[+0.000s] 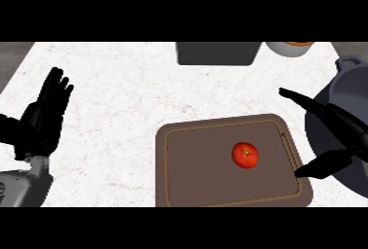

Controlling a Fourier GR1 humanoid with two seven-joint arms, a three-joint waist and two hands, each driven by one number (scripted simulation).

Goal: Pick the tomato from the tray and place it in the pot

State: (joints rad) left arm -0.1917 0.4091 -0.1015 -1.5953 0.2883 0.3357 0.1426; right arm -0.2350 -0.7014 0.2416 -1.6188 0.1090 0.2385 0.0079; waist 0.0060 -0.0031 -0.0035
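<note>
The brown rectangular tray (233, 168) with its raised rim lies nearest, at the lower edge of the white speckled stone worktop (129, 82). On the tray, right of its middle, sits the round red tomato (246, 155) — untouched, with bare tray surface all around it.

Just beside the tray's right edge is the right robot hand (334, 133), black, spread wide: its thumb lies low by the tray's right rim, its fingers stretch up and away above the tray's far right corner, and nothing is held between them. Behind that hand, right of the tray, stands the large dark grey round pot (343, 92) with a loop handle at its far side; the hand overlaps the pot's rim in the view.

Well to the left of the tray, the left robot hand (45, 114) rests open, fingers straight and pointing upward, holding nothing.

Beyond the tray, at the worktop's far edge, stand a dark grey boxy container (215, 52) and — to its right — a pale round cup with orange contents (290, 47).
</note>
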